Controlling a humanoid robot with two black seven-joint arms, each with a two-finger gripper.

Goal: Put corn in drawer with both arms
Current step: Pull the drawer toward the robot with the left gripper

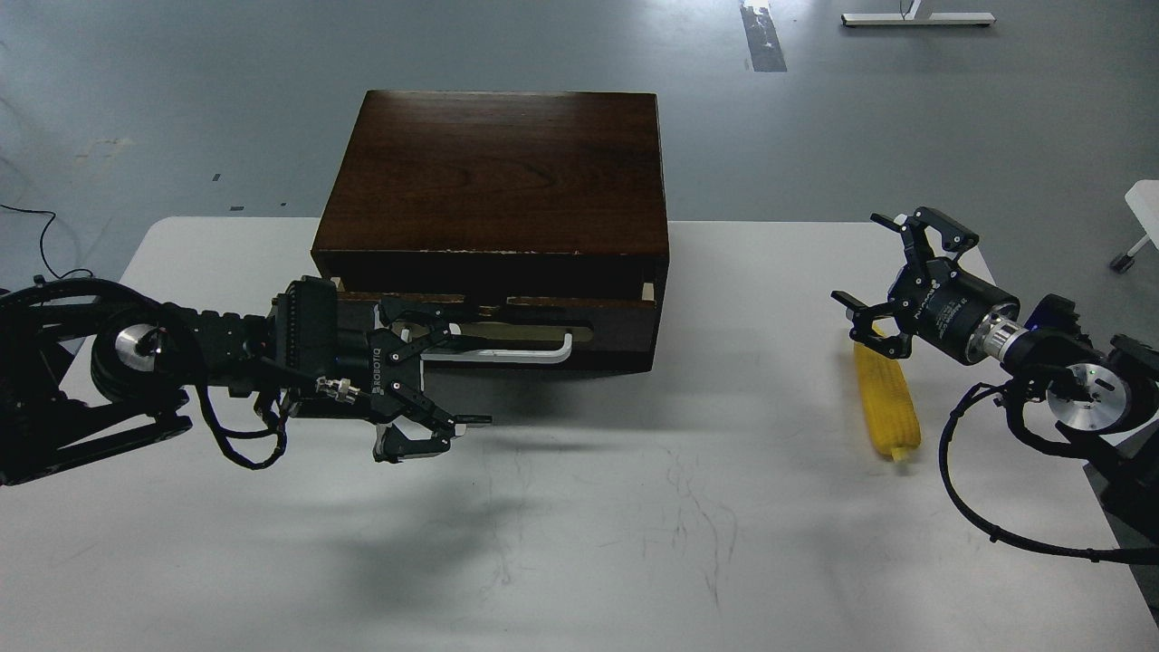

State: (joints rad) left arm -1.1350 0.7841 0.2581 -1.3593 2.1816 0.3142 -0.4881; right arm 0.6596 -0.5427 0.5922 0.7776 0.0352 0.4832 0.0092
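We see even overhead light on the white surface (579, 543), bright without harsh glare. Soft, diffuse shadows fall toward us beneath the cabinet (498, 181) and the left claw (453, 380). Focus is sharp throughout; the black arms lose detail in darkness.

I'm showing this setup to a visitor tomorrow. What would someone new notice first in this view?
The dark brown wooden cabinet at the back centre of the white table draws the eye first, its drawer barely ajar. Next is the bright yellow corn lying on the table at the right, just below the open right tool. The left tool sits open at the drawer's white bar handle.
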